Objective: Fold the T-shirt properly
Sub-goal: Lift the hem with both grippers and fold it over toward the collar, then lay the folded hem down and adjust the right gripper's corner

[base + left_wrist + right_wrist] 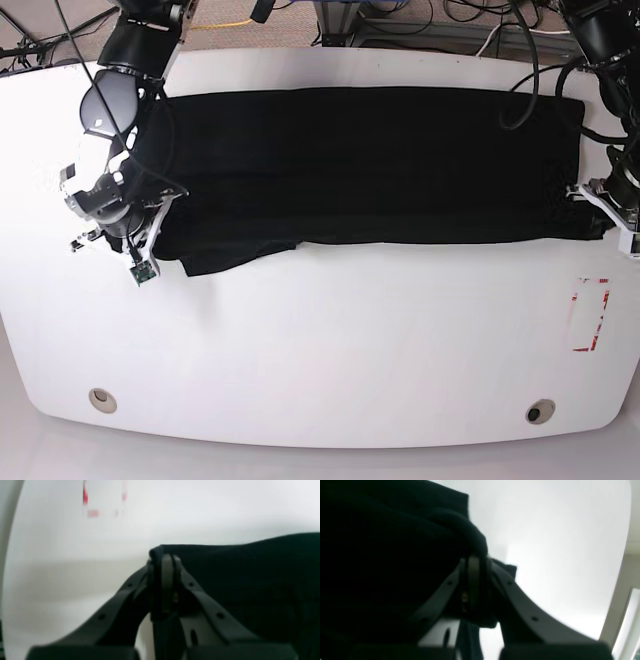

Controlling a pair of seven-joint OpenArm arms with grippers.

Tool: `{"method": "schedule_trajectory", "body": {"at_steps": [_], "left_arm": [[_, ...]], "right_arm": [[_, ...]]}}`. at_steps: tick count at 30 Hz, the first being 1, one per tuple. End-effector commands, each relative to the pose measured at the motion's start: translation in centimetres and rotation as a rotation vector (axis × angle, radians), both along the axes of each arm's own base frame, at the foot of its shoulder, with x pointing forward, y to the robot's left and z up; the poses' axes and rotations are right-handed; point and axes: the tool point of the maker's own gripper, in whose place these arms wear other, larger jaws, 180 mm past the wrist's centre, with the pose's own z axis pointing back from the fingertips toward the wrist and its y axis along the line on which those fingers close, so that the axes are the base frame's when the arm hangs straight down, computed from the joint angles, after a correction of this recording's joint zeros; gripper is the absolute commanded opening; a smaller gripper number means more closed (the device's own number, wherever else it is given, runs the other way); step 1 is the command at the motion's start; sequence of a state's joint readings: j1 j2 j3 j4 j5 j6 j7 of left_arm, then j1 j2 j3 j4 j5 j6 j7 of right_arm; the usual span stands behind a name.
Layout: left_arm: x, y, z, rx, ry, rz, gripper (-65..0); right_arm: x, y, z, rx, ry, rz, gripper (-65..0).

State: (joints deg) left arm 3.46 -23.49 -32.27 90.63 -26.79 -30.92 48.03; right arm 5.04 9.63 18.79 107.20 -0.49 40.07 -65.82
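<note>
shirt: T-shirt (370, 165) lies on white tabletop (320, 350), far half, stretched sideways as a long black band almost edge to edge.
print: no sun face or lettering visible in any view; prob. turned in or face down, can't tell which.
left gripper (163, 557): fingers closed on a pinch of black cloth at shirt's end, on the base view's right; cloth edge runs taut away from it in wrist view.
right gripper (473, 560): fingers closed on a bunched roll of cloth at the other end, base view's left.
done so far (judged): looks like at least one lengthwise fold is in, layered edge runs along near side of band. Both ends gripped, cloth pulled fairly flat.
untidy bit: loose flap (235, 258) sticks out below band nr right gripper, edges not lined up there.
left to do (judged): set down/smooth band, tuck flap, then fold across short way into a compact packet. Roughly midway.
other: red-marked tag (589, 315) on tabletop nr left gripper, apart from the shirt.
</note>
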Motion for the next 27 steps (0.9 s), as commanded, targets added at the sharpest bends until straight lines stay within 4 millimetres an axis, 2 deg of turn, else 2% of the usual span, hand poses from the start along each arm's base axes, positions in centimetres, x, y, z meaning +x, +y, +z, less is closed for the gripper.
{"method": "schedule_trajectory", "body": {"at_steps": [1,3,5,9,18,19,22,23,24,25,27], "left_arm": [[0.0,0.3,1.7,0.028,-0.048,-0.029,-64.3],[-1.0,0.7,1.1,0.037,-0.027,-0.035,-64.3],[-1.5,0.9,0.7,0.04,-0.014,-0.036,-64.3],[-2.8,1.3,-0.1,0.048,0.019,-0.031,-64.2],[-4.5,1.3,-1.7,0.047,0.076,-0.035,-64.0],[-4.5,1.3,-1.7,0.046,0.077,-0.034,-63.9],[-4.7,1.3,-1.9,0.046,0.082,-0.036,-63.7],[-4.9,1.3,-2.0,0.046,0.088,-0.036,-62.5],[-5.0,1.2,-2.2,0.046,0.095,-0.037,-60.6],[-5.2,1.0,-2.5,0.045,0.107,-0.043,-56.2],[-5.6,0.6,-3.1,0.049,0.148,-0.059,-43.6]], "right_arm": [[-0.3,-0.4,0.8,-0.007,-0.031,-0.012,-65.0],[-1.5,-1.5,0.0,0.001,-0.009,-0.055,-65.0],[-1.8,-2.0,-0.2,0.005,-0.006,-0.075,-65.0],[-3.7,-2.8,-1.6,0.014,0.037,-0.113,-65.0],[-7.1,-2.7,-4.3,0.013,0.135,-0.116,-63.6],[-7.4,-2.7,-4.5,0.014,0.142,-0.116,-61.5],[-8.2,-2.8,-4.9,0.01,0.16,-0.119,-47.7],[-8.2,-2.8,-4.9,0.008,0.16,-0.12,-40.6],[-8.3,-2.9,-4.9,0.006,0.16,-0.12,-36.6],[-8.3,-2.9,-4.8,0.004,0.157,-0.121,-31.4],[-8.3,-3.8,-3.8,-0.008,0.129,-0.147,-22.2]]}}
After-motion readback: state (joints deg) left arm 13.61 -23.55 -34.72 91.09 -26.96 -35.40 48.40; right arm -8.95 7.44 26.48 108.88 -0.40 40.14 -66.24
